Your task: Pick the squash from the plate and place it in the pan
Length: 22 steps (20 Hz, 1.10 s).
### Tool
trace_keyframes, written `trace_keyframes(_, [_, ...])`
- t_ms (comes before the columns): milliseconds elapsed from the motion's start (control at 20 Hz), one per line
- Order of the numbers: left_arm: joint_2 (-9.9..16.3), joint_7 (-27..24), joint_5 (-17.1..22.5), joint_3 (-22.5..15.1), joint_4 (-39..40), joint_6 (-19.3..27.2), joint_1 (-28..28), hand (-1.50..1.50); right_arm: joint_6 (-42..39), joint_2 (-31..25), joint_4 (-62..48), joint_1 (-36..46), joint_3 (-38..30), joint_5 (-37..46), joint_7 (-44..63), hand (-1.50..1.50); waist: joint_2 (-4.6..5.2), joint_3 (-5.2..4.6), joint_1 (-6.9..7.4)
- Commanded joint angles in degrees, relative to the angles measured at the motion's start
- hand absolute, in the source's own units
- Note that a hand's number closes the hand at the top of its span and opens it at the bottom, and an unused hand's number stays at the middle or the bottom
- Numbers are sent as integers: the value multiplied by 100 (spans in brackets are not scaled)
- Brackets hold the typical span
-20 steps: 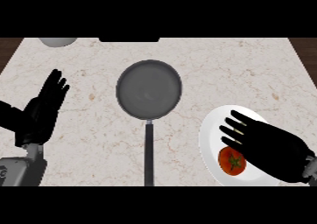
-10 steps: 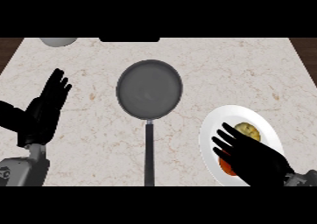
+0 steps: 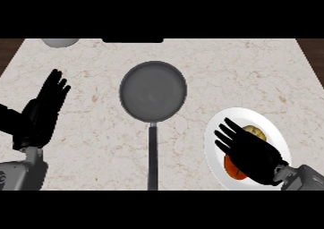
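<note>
On the pale marbled desk (image 3: 257, 76), a grey pan (image 3: 153, 96) sits at the centre with its long dark handle running toward the near edge. At the near right lies a white plate (image 3: 270, 125), and the right hand (image 3: 252, 152) hovers over it, palm down, fingers spread and straight, closed on nothing. A yellowish squash (image 3: 254, 132) shows on the plate just beyond the fingers, partly hidden, and a red-orange vegetable (image 3: 233, 169) peeks out under the palm's near left side. The left hand (image 3: 40, 114) rests at the left, open, fingers up. A grey round object (image 3: 59, 42) sits at the far left edge.
</note>
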<state>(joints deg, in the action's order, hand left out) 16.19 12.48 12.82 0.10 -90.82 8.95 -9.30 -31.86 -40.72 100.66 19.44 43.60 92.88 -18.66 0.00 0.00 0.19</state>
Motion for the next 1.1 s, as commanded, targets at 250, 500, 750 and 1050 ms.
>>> trace_keyframes(250, [-211, -95, -133, 96, 24, -175, 75, 0, 247, 359, -742, 6, -330, 706, -431, -150, -2, -1, -10])
trace_keyframes(500, [-148, 49, -141, 301, 224, -249, -278, 0, 948, 671, -1583, 130, -690, 748, -773, -150, 5, 0, -1])
trace_keyframes(750, [-115, 409, -207, 278, -417, -256, 88, 0, 1416, 1002, -2200, -33, -884, 952, -751, -150, -1, 2, 19])
trace_keyframes(1050, [-626, -111, -564, 79, 332, -81, -113, 0, 1110, 1495, -2689, 236, -929, 1379, -924, -150, 8, -1, 1])
